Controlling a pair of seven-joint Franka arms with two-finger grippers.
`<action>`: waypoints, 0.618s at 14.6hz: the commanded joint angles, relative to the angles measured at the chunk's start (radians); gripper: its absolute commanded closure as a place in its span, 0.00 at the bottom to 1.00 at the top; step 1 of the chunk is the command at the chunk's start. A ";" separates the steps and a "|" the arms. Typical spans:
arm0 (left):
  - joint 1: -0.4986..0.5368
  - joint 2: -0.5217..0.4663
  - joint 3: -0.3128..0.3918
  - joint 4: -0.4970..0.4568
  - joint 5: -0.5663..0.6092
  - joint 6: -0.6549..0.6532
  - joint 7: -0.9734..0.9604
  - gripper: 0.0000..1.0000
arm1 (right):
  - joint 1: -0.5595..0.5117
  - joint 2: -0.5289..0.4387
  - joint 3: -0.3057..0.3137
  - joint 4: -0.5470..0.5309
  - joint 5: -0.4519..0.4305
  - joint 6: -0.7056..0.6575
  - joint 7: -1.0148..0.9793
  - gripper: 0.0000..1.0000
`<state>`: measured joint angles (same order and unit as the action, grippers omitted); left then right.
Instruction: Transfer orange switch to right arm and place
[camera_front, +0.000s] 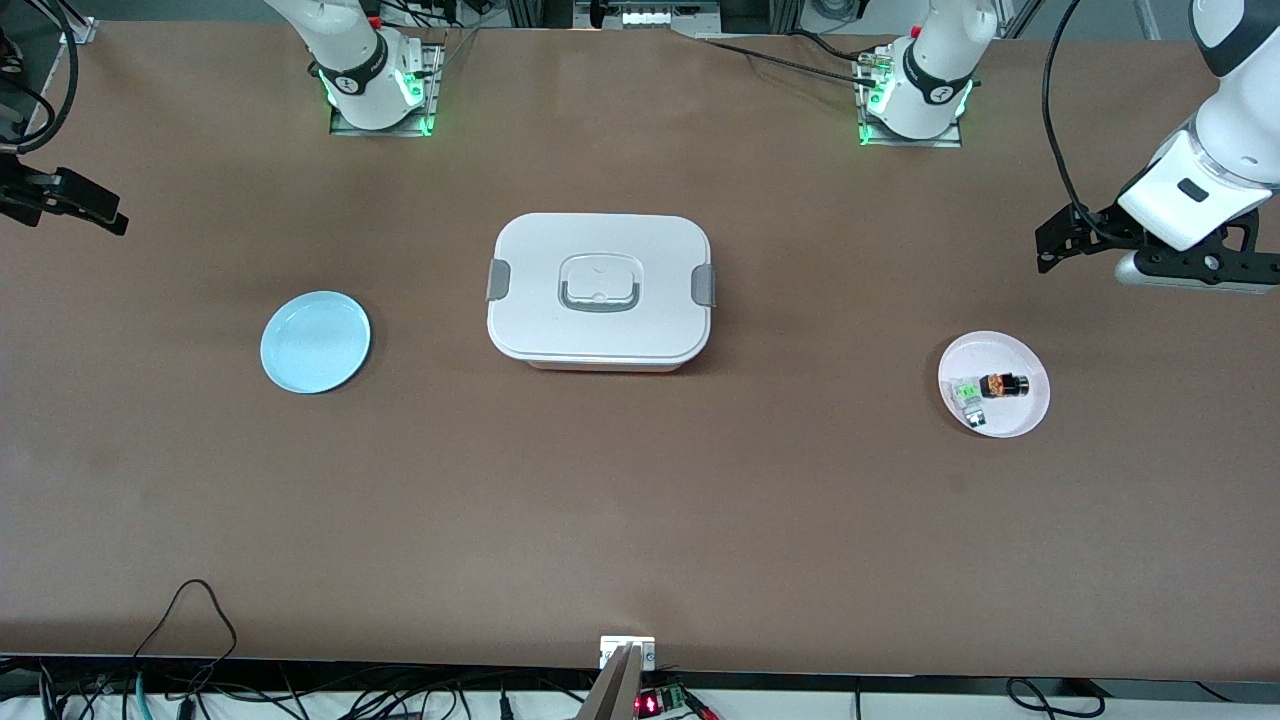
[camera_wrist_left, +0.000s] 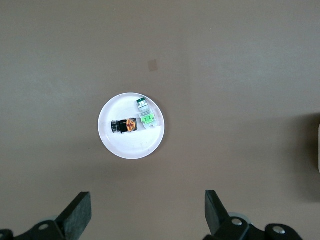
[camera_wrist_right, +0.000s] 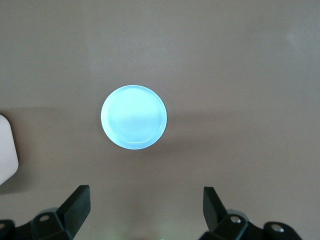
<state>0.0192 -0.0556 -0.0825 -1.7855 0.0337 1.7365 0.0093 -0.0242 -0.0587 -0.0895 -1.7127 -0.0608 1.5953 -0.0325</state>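
Currently both empty jaws stand wide; orange switch (camera_wrist_left: 125, 125) touches the green-topped part (camera_wrist_left: 146, 116) on the pink plate (camera_wrist_left: 131, 149), so a misaligned pick risks grabbing both.

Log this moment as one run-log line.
switch: on pink plate, untouched | left gripper: open, above plate | right gripper: open, above blue plate | transfer: not started

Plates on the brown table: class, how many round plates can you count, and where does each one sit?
2. The round light blue plate lies bare toward the right arm's end; the round pale pink plate toward the left arm's end holds two small parts. None seems hidden.
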 joint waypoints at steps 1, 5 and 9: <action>-0.001 0.017 -0.002 0.034 -0.011 -0.025 -0.006 0.00 | -0.002 -0.015 -0.003 0.002 0.010 -0.017 0.000 0.00; -0.002 0.017 -0.002 0.034 -0.011 -0.041 -0.006 0.00 | -0.002 -0.007 -0.003 0.016 0.010 -0.015 0.005 0.00; -0.002 0.017 -0.002 0.035 -0.011 -0.043 -0.005 0.00 | -0.002 -0.006 -0.001 0.016 0.010 -0.017 0.005 0.00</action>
<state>0.0191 -0.0555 -0.0825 -1.7849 0.0337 1.7208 0.0093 -0.0242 -0.0591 -0.0899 -1.7069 -0.0608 1.5951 -0.0325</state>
